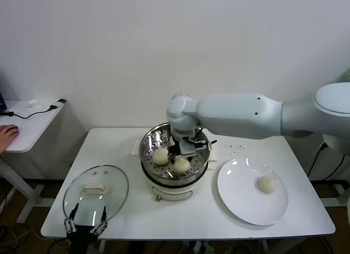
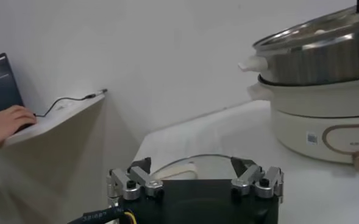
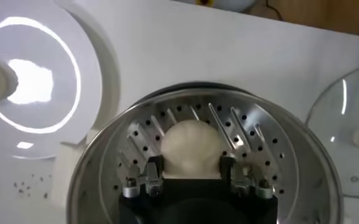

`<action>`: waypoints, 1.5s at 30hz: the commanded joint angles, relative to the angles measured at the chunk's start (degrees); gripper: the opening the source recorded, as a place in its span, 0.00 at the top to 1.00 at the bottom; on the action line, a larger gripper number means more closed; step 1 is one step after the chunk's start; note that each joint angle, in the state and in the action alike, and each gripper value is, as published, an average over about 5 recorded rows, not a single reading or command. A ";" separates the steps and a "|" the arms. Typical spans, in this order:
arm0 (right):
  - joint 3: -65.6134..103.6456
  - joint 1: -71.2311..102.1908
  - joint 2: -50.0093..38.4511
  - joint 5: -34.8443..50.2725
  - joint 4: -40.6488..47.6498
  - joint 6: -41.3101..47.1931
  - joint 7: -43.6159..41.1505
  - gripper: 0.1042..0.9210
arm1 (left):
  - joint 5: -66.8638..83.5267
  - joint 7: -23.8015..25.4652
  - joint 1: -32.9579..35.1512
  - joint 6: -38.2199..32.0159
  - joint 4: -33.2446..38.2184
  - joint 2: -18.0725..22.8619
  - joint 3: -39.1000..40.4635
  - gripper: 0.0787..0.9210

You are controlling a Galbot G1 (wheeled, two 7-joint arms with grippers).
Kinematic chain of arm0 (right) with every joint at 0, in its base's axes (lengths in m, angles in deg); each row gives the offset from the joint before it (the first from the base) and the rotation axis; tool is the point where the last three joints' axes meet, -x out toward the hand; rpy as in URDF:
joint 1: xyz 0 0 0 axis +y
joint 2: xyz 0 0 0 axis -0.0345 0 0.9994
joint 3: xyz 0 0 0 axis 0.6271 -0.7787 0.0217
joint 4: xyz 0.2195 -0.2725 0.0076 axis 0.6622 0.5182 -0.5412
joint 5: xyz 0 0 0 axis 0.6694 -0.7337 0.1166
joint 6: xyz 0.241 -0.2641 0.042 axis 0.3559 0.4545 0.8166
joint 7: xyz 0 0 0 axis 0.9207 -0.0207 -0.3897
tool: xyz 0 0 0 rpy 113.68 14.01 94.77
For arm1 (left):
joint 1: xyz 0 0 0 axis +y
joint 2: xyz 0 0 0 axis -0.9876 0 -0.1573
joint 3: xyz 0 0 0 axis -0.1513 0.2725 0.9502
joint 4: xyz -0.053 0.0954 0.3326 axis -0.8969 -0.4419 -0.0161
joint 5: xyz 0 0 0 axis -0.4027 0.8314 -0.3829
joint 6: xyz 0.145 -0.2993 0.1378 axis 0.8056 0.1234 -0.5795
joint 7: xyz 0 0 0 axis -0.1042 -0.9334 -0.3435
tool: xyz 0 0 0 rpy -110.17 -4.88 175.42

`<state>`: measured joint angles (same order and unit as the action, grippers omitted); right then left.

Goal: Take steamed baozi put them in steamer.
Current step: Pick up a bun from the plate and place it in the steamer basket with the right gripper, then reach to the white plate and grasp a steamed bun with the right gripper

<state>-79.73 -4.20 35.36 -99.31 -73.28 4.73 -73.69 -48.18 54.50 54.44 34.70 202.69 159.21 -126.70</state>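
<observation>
The steamer (image 1: 146,147) stands mid-table, a steel pot on a cream base; it also shows in the right wrist view (image 3: 103,161) and the left wrist view (image 2: 316,52). My right gripper (image 1: 186,149) reaches down into it and is shut on a baozi (image 3: 190,146) that hangs just above the perforated floor; in the head view this baozi (image 1: 181,165) sits just below the fingers. A second baozi (image 1: 160,156) lies beside it in the pot. A third baozi (image 1: 267,184) lies on the white plate (image 1: 240,202). A fourth is at the back of the pot, partly hidden behind my right gripper. My left gripper (image 1: 85,226) is parked open at the table's front left.
The round glass lid (image 1: 95,191) lies flat on the table to the left of the steamer, just ahead of the left gripper. A side desk (image 1: 30,122) with a person's hand (image 1: 7,134) stands at the far left. The wall is close behind.
</observation>
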 commanded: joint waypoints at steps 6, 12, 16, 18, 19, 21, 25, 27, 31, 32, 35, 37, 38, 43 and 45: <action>0.17 5.03 2.28 0.75 4.25 1.02 0.01 0.39 | -0.02 0.01 0.03 -0.25 -0.84 -0.10 0.01 0.12; 0.81 4.65 2.04 0.95 4.17 1.40 0.39 0.36 | -0.02 -0.01 0.02 -0.34 -0.84 -0.16 -0.03 0.12; 1.77 3.64 1.74 1.32 4.25 0.44 -0.07 0.24 | -0.08 -0.01 -0.11 -0.24 -0.63 -0.18 0.01 0.12; 2.28 2.79 1.38 1.38 4.38 -0.59 -0.43 0.17 | -0.14 -0.01 -0.12 -0.21 -0.50 -0.18 0.03 0.12; 2.52 2.38 1.16 1.41 4.51 -1.13 -0.62 0.16 | -0.17 0.00 -0.10 -0.21 -0.44 -0.18 0.03 0.12; 3.00 1.22 0.48 1.56 4.84 -2.34 -1.07 0.13 | -0.21 0.00 -0.07 -0.20 -0.29 -0.20 0.03 0.12; 3.58 -2.41 -1.72 3.53 6.25 -3.60 -1.54 0.12 | -0.28 -0.01 -0.02 -0.11 0.09 -0.27 0.02 0.12; 3.03 -5.30 -3.58 6.53 8.05 -2.53 -1.50 0.12 | -0.30 0.00 0.00 -0.06 0.36 -0.35 0.03 0.12; -3.11 -11.86 -8.80 16.68 12.15 6.56 2.13 0.12 | -0.39 0.01 0.07 -0.02 0.83 -0.40 0.09 0.12; -5.93 -13.46 -10.59 20.21 12.56 10.55 3.53 0.12 | -0.42 0.02 0.09 -0.02 0.94 -0.40 0.10 0.12; -13.02 -16.50 -16.61 30.73 11.37 23.25 6.03 0.12 | -0.45 0.03 0.07 -0.06 1.18 -0.39 0.10 0.12; -15.02 -16.90 -21.44 36.26 8.74 31.90 5.93 0.12 | -0.19 0.16 0.02 -0.24 1.28 -0.41 0.12 0.12; -15.33 -16.69 -24.21 38.51 6.98 36.21 5.65 0.12 | 0.03 0.31 0.01 -0.41 1.33 -0.41 0.15 0.12; -13.73 -13.03 -35.97 42.53 -0.52 49.59 5.62 0.12 | 0.80 1.04 0.09 -1.08 1.72 -0.37 0.46 0.12; -11.93 -10.37 -39.16 41.27 -1.44 51.41 5.52 0.12 | 0.81 1.04 0.10 -1.15 1.79 -0.34 0.54 0.12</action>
<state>-88.43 -15.19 15.60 -71.64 -67.95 30.84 -70.02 -48.00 55.14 54.48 34.01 204.27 158.81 -126.31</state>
